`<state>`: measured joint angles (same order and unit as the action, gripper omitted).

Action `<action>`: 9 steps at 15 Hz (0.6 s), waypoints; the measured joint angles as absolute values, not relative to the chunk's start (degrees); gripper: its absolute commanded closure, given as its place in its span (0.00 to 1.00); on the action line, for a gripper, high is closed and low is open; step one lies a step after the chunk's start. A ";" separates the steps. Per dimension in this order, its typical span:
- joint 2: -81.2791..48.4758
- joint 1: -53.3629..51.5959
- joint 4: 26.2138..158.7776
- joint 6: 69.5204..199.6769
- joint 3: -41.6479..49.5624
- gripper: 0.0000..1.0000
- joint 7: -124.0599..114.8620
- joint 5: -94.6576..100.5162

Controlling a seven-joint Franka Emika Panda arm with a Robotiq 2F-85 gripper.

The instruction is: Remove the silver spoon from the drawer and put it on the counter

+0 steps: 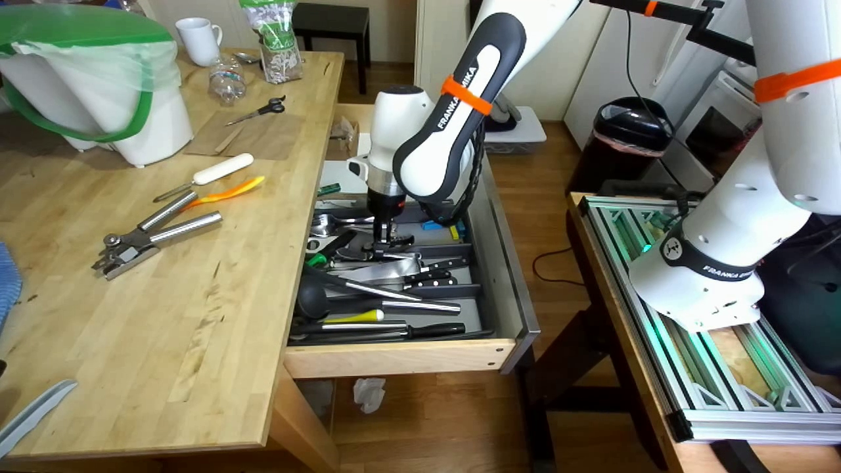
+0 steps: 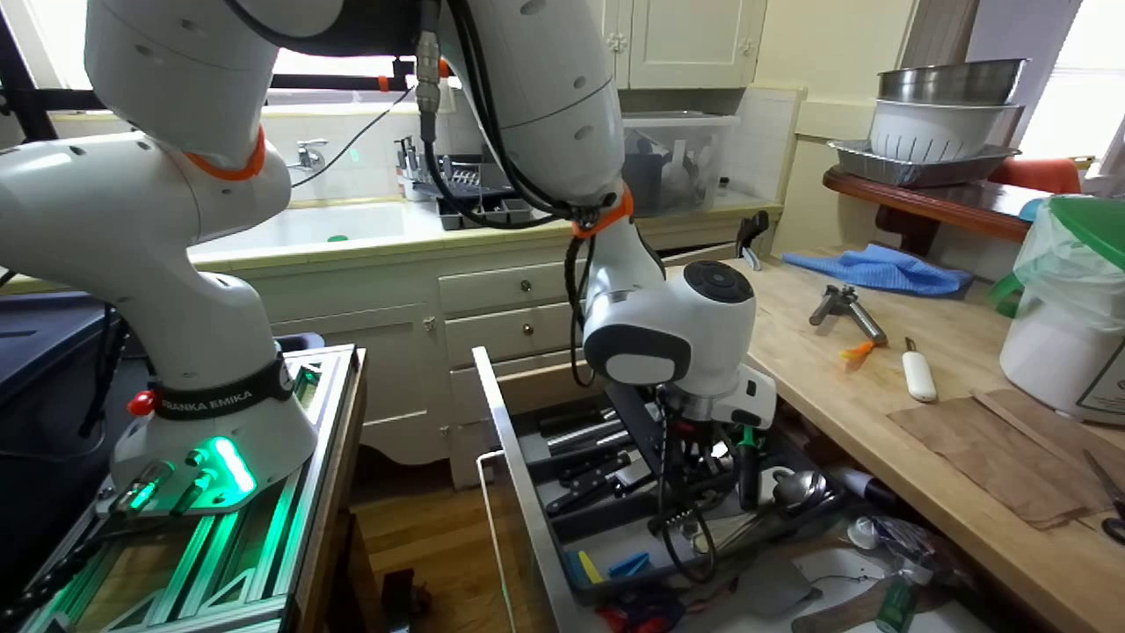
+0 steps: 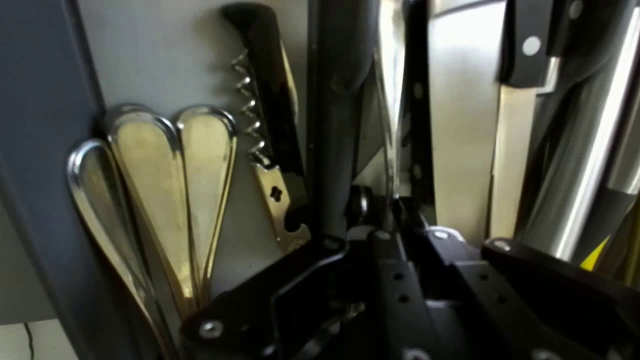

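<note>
The drawer (image 1: 401,359) is pulled out beside the counter (image 1: 217,355); both also show in an exterior view, the drawer (image 2: 512,466) and the counter (image 2: 778,352). The drawer holds a dark grey divided tray (image 3: 35,100) of utensils. My gripper (image 3: 397,220) points down into the tray, and also shows in an exterior view (image 1: 382,246). Its fingers come together on a thin silver handle, which looks like the silver spoon (image 3: 391,100), seen edge-on. The bowl end is hidden behind the fingers. The spoon is still among the other utensils.
Close left of the fingers are a black handle (image 3: 330,120), a corkscrew (image 3: 272,95) and silver cutlery handles (image 3: 147,180). A knife blade (image 3: 462,120) lies close right. The counter carries a metal hand tool (image 1: 158,236), a white-handled tool (image 1: 223,169) and a white bucket (image 1: 161,131).
</note>
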<state>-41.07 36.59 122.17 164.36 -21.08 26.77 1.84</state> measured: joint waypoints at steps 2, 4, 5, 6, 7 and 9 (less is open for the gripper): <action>-39.86 35.64 122.98 164.36 -19.91 0.98 26.11 0.88; -38.81 35.07 123.73 164.35 -19.38 0.98 26.00 0.14; -38.30 35.06 124.01 164.33 -19.41 0.98 26.01 -0.11; -37.65 35.06 124.35 164.31 -19.48 0.98 26.02 -0.43; -36.79 35.07 124.72 164.28 -19.57 0.98 26.14 -0.71; -34.29 35.34 125.22 163.64 -19.74 0.98 26.93 -1.21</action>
<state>-34.29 35.34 125.22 163.64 -19.74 26.93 -1.21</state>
